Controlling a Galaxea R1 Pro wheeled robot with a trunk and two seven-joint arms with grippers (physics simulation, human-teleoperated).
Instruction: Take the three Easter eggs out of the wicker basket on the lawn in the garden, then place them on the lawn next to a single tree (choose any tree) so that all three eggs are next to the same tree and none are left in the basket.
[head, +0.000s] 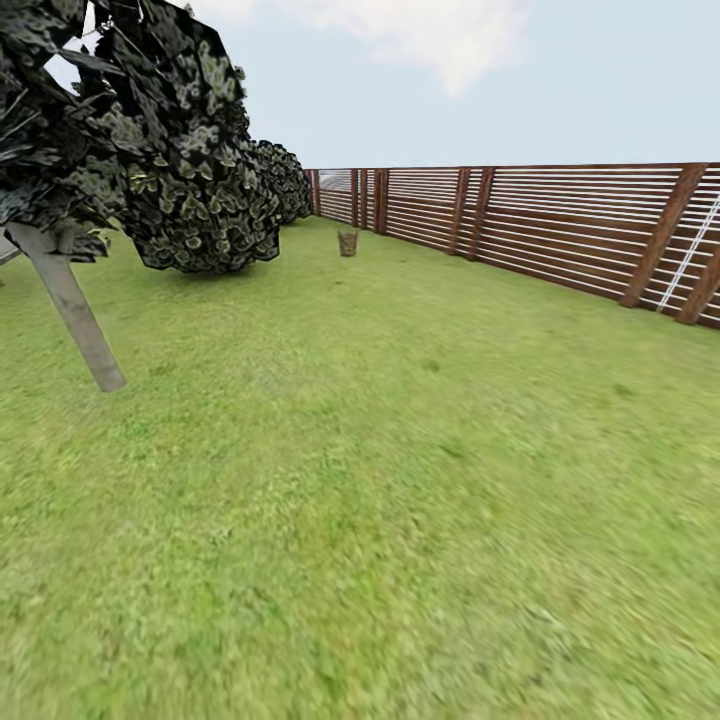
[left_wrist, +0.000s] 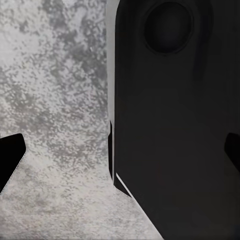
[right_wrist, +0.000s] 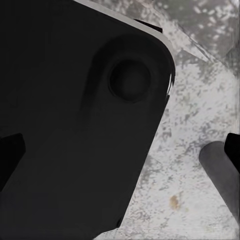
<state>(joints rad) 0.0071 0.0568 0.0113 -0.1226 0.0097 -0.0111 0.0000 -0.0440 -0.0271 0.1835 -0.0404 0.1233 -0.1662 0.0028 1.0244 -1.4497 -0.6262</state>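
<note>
- Far off at twelve o'clock, the wicker basket (head: 347, 243) stands on the lawn (head: 400, 480) near the fence (head: 560, 225).
- Tree (head: 75, 310) at ten o'clock, much nearer.
- Both jaws: fingertips spread at the wrist views' edges, nothing between them, equally distant from the basket.

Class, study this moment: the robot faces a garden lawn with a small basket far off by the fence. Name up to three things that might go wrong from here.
1. The wicker basket is far away and tiny in the head view; its eggs cannot be made out, so the approach could misjudge where to stop.
2. The tree leans over the lawn on the left; swinging wide might clip its trunk.
3. The fence runs close behind the basket, leaving little room there.
</note>
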